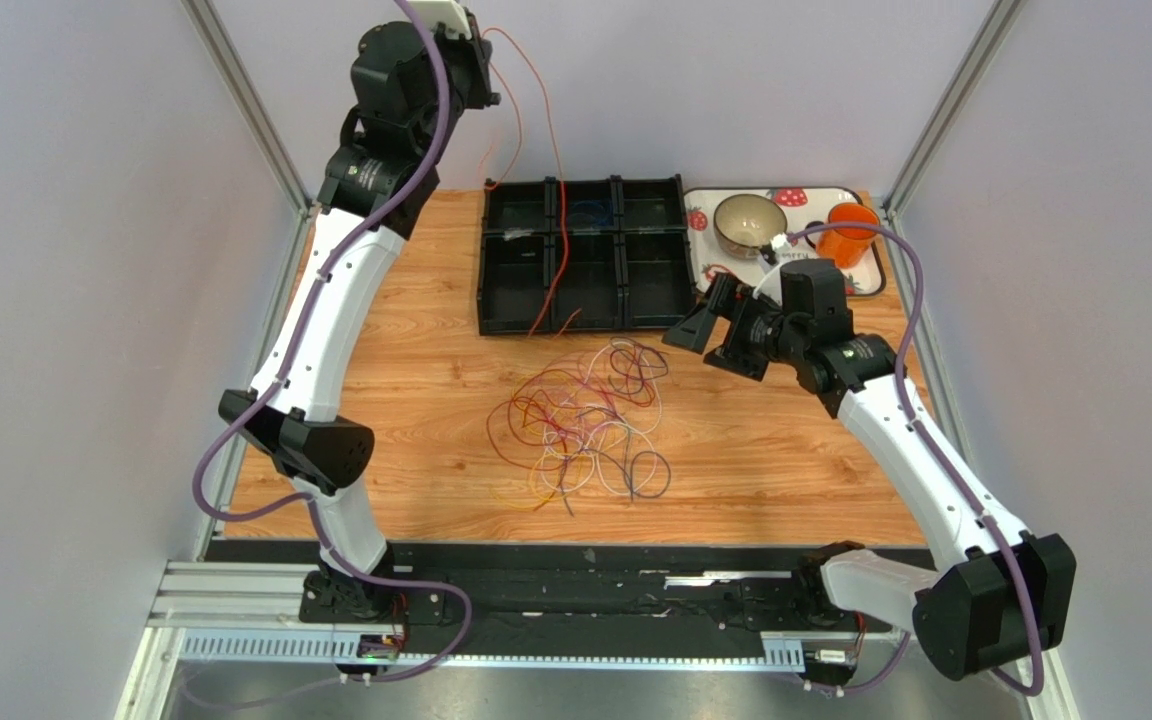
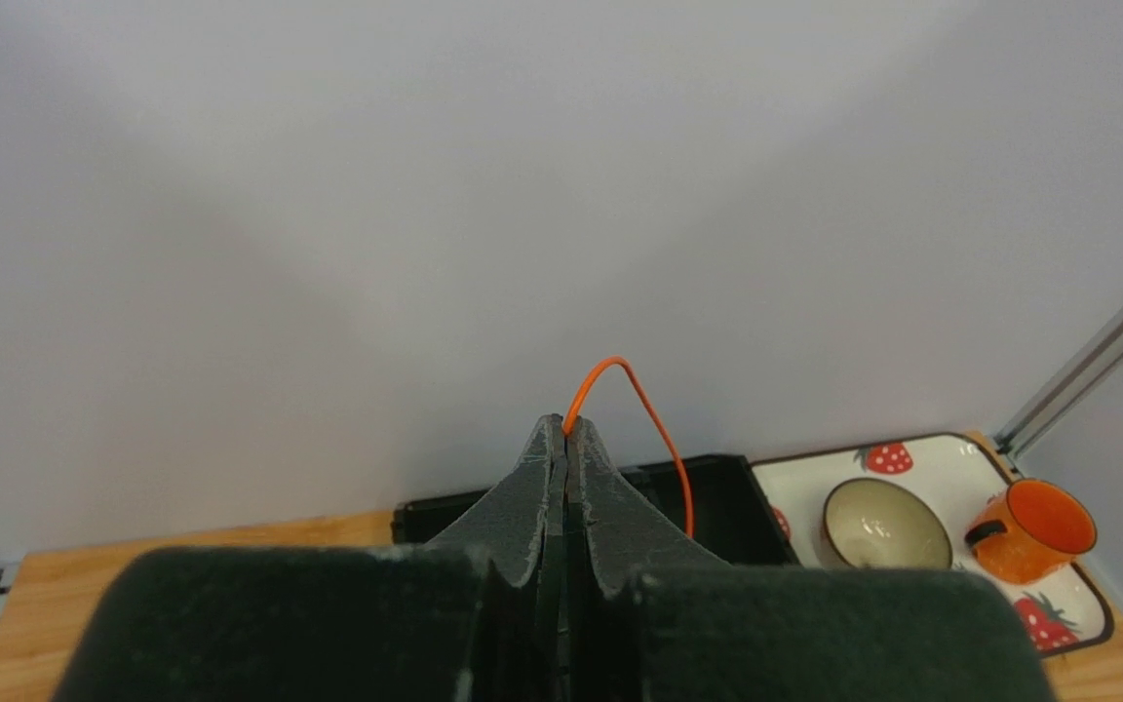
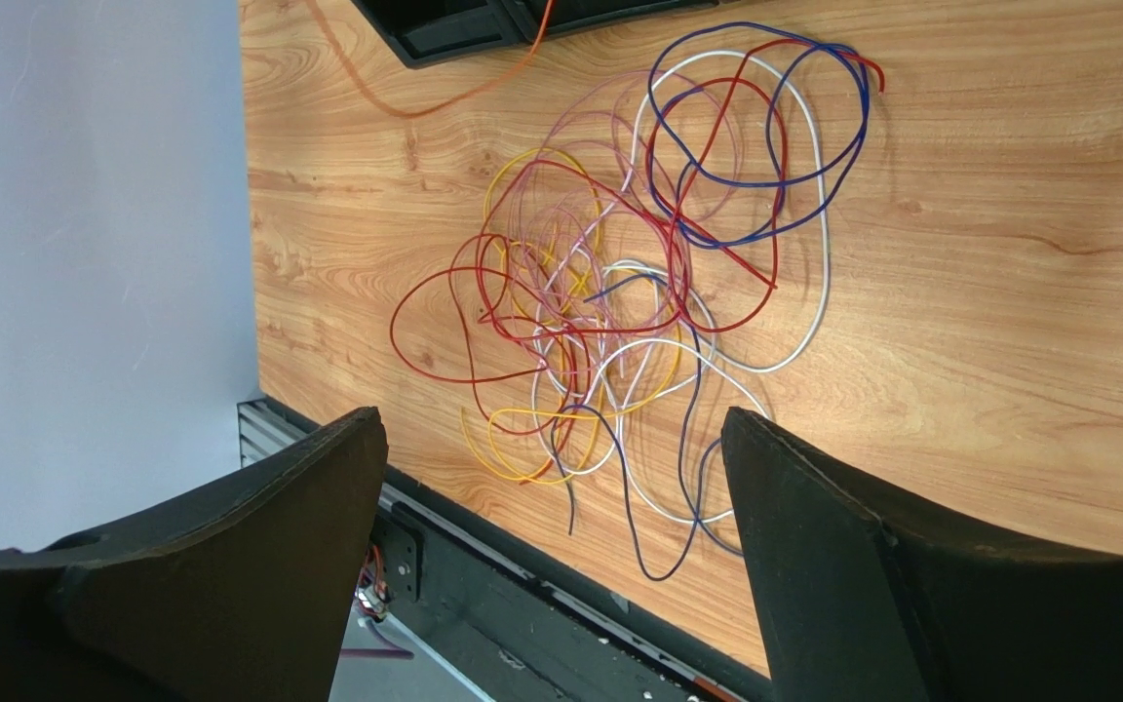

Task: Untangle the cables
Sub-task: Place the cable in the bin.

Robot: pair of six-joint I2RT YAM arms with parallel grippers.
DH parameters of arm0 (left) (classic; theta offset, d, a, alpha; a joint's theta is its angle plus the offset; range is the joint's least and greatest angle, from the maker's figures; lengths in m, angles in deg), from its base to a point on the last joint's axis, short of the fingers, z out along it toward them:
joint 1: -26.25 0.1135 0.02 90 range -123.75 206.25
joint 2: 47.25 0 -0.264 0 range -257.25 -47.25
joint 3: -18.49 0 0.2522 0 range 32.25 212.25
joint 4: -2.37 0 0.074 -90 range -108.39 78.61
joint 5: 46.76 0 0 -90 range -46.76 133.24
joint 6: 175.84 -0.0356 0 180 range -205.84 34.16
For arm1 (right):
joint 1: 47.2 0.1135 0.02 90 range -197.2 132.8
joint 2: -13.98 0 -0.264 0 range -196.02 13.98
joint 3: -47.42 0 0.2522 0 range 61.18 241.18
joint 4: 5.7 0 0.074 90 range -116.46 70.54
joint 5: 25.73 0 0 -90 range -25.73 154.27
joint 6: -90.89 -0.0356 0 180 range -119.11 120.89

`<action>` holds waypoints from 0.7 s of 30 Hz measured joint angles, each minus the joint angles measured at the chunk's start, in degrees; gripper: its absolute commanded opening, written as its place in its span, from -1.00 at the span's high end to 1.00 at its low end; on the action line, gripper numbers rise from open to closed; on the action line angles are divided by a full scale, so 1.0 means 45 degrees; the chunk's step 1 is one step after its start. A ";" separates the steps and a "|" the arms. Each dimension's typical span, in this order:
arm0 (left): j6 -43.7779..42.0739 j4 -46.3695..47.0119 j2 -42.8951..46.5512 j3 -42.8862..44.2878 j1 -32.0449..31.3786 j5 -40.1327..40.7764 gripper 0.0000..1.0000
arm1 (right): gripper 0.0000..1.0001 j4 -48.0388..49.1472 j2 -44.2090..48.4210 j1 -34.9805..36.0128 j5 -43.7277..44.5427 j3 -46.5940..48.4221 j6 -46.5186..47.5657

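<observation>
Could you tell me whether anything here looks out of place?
The orange cable, pinched in the left gripper, hangs into the black tray, its end spilling over the rim onto the table. Otherwise nothing stands out.

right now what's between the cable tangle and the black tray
Mostly bare table; only the tail of the orange cable spills from the tray onto it, short of the tangle. Seen in the top and right wrist views.

L arm [image 1: 327,308] & R arm [image 1: 913,443]: white link shells, black joint housings. Elbow blocks [image 1: 330,450] boxy, black. Purple-grey harness [image 1: 204,477] runs ext. along each. Gripper fingers [image 3: 875,571]: matt black, wedge-shaped, rough surface.
</observation>
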 measured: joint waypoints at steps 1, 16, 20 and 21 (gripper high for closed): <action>0.0068 0.0112 0.0000 -0.0170 0.0078 -0.0029 1.00 | -0.78 -0.0015 0.0049 0.0000 0.0000 0.0000 0.0044; 0.0806 0.0583 -0.0714 0.1098 0.0835 -0.1112 1.00 | -0.76 -0.0049 0.0131 0.0000 0.0000 0.0000 0.0325; 0.1268 0.1005 -0.0719 0.0855 0.0869 -0.1734 1.00 | -0.75 -0.0034 0.0005 0.0000 0.0000 0.0000 0.0321; 0.1423 0.1117 -0.0724 0.0724 0.0869 -0.1914 1.00 | -0.75 -0.0029 -0.0029 0.0000 0.0000 0.0000 0.0321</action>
